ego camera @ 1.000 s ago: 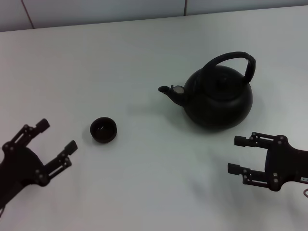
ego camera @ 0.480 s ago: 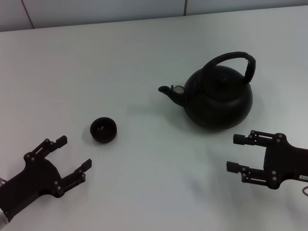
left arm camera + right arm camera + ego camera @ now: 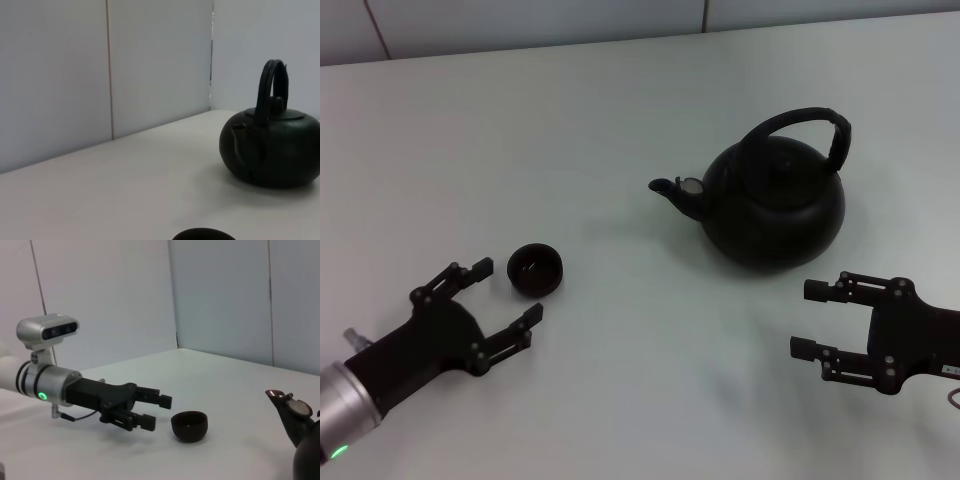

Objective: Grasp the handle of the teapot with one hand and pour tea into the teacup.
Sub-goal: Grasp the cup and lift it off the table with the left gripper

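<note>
1. Table [image 3: 620, 100]: white, wide bare stretch behind and between the items.
2. Teapot [image 3: 775, 205]: upright, right of centre, lid on, contents hidden; handle [image 3: 810, 122] arched up, spout toward the teacup.
3. Right gripper [image 3: 810, 320]: fingers apart, empty, near the teapot's front.
4. Left gripper [image 3: 505, 295]: fingers spread, empty, just beside the teacup.
5. Teacup [image 3: 535, 269]: upright, looks empty.

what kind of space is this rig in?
Likely a lab test bench: bare white table, plain panelled walls, with only a teapot, teacup and two open grippers, left and right.
</note>
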Controlling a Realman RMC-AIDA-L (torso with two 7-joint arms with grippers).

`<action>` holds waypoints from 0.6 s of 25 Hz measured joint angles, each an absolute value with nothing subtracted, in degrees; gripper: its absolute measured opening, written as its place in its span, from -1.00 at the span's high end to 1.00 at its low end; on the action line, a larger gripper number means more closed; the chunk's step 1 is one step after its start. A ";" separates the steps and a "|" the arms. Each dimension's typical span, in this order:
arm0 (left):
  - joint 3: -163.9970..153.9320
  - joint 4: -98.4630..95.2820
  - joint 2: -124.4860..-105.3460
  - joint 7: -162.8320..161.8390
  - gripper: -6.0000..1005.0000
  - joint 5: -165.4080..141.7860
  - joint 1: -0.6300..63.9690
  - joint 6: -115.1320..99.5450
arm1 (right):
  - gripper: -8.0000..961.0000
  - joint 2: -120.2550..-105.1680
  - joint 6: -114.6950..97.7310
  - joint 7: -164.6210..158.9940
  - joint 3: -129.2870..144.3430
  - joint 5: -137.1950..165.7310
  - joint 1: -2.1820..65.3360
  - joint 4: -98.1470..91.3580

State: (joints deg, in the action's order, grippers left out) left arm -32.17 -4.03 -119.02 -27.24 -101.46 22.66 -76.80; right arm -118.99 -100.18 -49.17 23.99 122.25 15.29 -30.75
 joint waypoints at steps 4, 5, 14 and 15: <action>-31.19 -2.15 -119.11 -26.10 -0.67 -101.36 24.95 -74.28 | -0.42 -119.00 -100.20 -49.19 23.99 122.25 15.29 -30.83; -30.99 -1.78 -119.11 -25.74 -0.67 -101.36 25.39 -73.86 | -0.42 -118.99 -100.21 -49.20 23.99 122.25 15.30 -30.85; -30.29 -0.08 -119.17 -24.36 -0.68 -101.33 28.01 -69.93 | -0.42 -119.00 -100.43 -49.31 23.89 122.25 15.71 -30.82; -30.28 0.04 -119.17 -24.26 -0.67 -101.33 28.18 -69.64 | -0.42 -119.00 -100.44 -49.31 23.87 122.25 15.76 -30.81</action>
State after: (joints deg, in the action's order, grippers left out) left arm -30.28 0.04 -119.17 -24.25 -101.33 28.18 -69.64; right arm -119.00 -100.44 -49.31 23.87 122.25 15.76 -30.81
